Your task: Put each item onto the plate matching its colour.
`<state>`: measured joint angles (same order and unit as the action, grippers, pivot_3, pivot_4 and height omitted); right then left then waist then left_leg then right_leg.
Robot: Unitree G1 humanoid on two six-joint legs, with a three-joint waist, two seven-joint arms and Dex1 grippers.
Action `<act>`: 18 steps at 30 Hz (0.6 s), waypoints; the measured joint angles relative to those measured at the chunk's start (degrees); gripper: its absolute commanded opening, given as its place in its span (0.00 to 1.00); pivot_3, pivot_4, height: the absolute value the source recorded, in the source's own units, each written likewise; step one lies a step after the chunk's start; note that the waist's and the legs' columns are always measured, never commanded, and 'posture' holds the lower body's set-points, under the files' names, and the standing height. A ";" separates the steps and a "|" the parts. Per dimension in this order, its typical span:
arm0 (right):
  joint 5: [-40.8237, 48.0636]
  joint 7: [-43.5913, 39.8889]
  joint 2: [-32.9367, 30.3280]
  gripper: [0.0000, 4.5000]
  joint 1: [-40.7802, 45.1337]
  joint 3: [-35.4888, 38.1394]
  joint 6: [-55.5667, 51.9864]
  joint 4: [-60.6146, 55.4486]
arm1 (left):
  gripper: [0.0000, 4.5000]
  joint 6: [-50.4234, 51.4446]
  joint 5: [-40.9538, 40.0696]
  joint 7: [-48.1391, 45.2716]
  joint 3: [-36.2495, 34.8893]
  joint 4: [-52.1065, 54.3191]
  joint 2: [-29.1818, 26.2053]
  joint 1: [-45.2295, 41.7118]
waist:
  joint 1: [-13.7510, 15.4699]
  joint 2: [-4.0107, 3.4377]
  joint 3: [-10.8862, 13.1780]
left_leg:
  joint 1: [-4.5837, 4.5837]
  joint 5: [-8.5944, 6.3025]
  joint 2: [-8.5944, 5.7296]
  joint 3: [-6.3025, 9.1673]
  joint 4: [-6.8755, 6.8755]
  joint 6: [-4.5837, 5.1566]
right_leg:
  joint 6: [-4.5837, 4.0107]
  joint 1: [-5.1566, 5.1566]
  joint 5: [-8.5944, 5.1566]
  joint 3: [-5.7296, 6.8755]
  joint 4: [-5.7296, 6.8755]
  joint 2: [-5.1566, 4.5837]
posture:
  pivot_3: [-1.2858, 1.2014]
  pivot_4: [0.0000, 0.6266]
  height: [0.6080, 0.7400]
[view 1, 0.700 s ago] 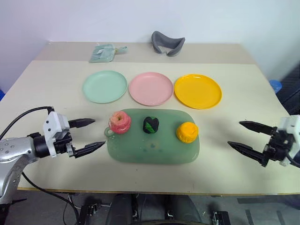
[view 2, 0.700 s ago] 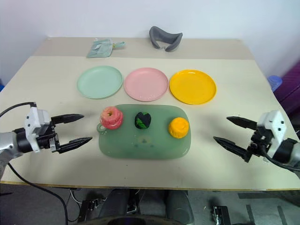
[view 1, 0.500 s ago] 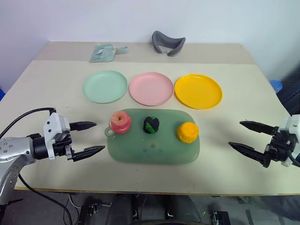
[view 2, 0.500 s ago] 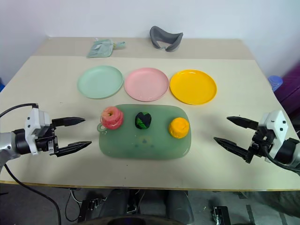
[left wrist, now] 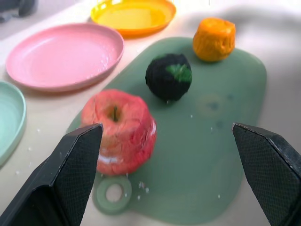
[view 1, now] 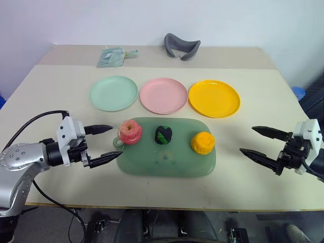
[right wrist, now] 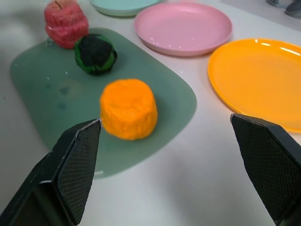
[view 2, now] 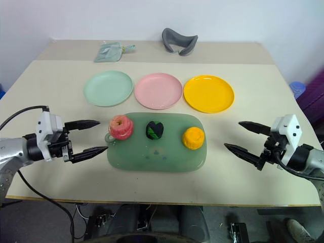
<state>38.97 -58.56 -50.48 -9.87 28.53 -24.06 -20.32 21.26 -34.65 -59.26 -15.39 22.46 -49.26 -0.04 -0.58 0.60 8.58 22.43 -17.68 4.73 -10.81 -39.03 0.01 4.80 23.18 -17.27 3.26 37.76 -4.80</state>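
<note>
On the translucent green tray [view 1: 167,163] stand a pink-red apple [view 1: 130,132] at its left end, a black lump with green marks [view 1: 163,134] in the middle and an orange-yellow lump [view 1: 202,142] at its right end. Behind the tray lie three bare plates in a row: mint green [view 1: 113,93], pink [view 1: 163,95], yellow-orange [view 1: 214,98]. My left gripper [view 1: 116,140] is open just left of the apple, pointing at it. To the right of the tray my right gripper [view 1: 246,139] is open and points toward the orange-yellow lump [right wrist: 128,109]. Both hold nothing.
A grey curved object [view 1: 181,46] and a pale green packet [view 1: 114,56] lie at the back of the table. A black cable [view 1: 35,121] loops behind my left arm. The table's front edge runs well in front of both grippers.
My left gripper has moved right, up to the tray's left end near the apple. My right gripper has shifted slightly left toward the tray. Both stay open.
</note>
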 measured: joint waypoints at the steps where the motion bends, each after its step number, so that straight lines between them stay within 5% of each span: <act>1: 0.07 0.21 0.13 1.00 0.84 -0.67 -0.16 -0.40 | 1.00 0.55 0.02 0.49 0.39 -0.05 0.03 -0.87 | -0.02 0.00 0.00 | 0.00 0.00 0.00 0.00 0.00 0.00 | 0.00 0.00 0.00 0.00 0.00 0.00 | 0.52 0.24 1.00; 18: -2.90 -4.12 4.49 1.00 28.60 -25.36 -0.91 1.72 | 1.00 11.00 1.65 8.29 7.31 -3.42 3.10 -12.89 | 0.04 0.05 0.04 | 0.05 0.01 -0.01 -0.02 -0.05 0.00 | 0.01 0.06 0.00 0.01 0.05 0.03 | 0.52 0.24 1.00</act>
<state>36.07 -62.68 -45.99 18.73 3.17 -24.97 -18.60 32.26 -33.00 -50.97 -8.08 19.04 -46.16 -12.93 -0.54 0.65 8.62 22.49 -17.67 4.72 -10.84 -39.08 0.01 4.80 23.25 -17.27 3.27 37.81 -4.77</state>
